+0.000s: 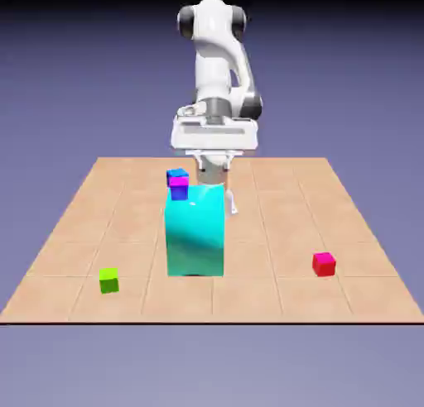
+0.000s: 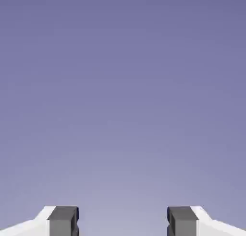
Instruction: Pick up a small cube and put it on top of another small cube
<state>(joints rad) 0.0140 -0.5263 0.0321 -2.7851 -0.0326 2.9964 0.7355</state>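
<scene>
The small red cube (image 1: pixel 324 264) lies alone on the table at the exterior view's right, near the front. A blue cube (image 1: pixel 178 191) with a small magenta cube (image 1: pixel 177 179) just in front of it stands at the upper left corner of the tall cyan block (image 1: pixel 195 230). My gripper (image 1: pixel 219 179) hangs behind that block, to the right of the pair and far from the red cube; its fingers show above the block. In the hand view the two grey fingertips (image 2: pixel 62 220) stand wide apart, gripper (image 2: pixel 122 221) open, with only backdrop between them.
A lime-green cube (image 1: pixel 108 280) sits near the front at the exterior view's left. The cyan block stands in the middle of the tiled table (image 1: pixel 273 298), between the arm and the front edge.
</scene>
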